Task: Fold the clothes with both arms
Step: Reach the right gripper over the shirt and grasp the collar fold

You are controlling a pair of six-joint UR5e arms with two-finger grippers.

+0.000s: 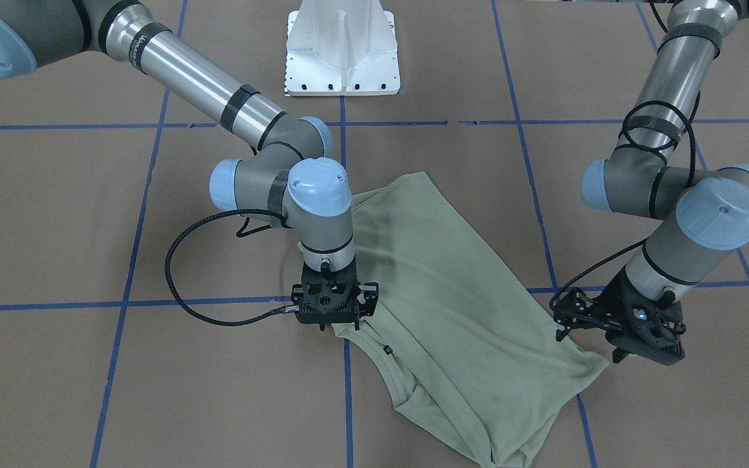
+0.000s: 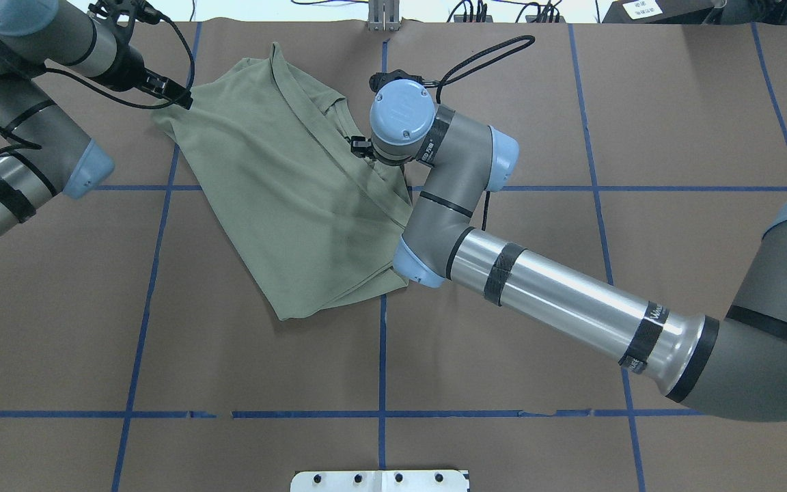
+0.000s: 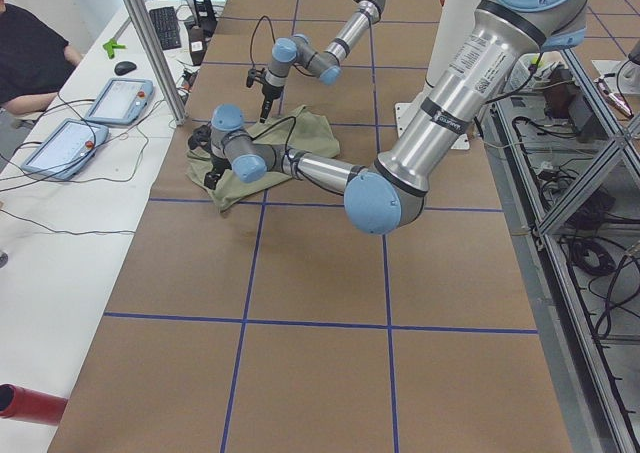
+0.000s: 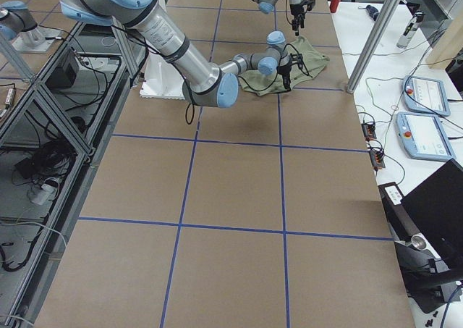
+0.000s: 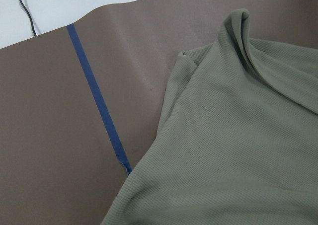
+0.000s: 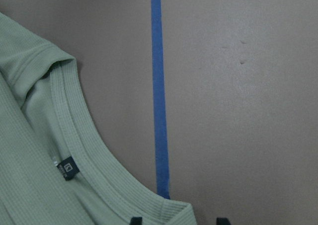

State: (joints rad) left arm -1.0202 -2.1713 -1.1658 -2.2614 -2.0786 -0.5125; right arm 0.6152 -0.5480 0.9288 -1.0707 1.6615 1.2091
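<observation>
The pale sage-green shirt [image 1: 452,305] lies folded on the brown table, collar and dark neck tag [image 1: 388,350] toward the operators' side. It also shows in the overhead view [image 2: 284,184]. My right gripper [image 1: 335,324] points down at a tilt at the shirt's edge beside the collar. In its wrist view [image 6: 179,221] the two fingertips stand apart, with the ribbed collar edge [image 6: 89,150] and tag [image 6: 68,168] close by. My left gripper [image 1: 616,351] hangs tilted at the shirt's opposite corner [image 2: 182,101]. Its fingers do not show in the left wrist view, which shows the shirt [image 5: 238,145] and the table.
The white pedestal base [image 1: 342,52] stands at the robot's side of the table. Blue tape lines [image 2: 381,355] grid the brown surface. A side bench with teach pendants [image 3: 115,98], a metal post [image 3: 150,43] and a seated person [image 3: 25,53] lie beyond the far edge.
</observation>
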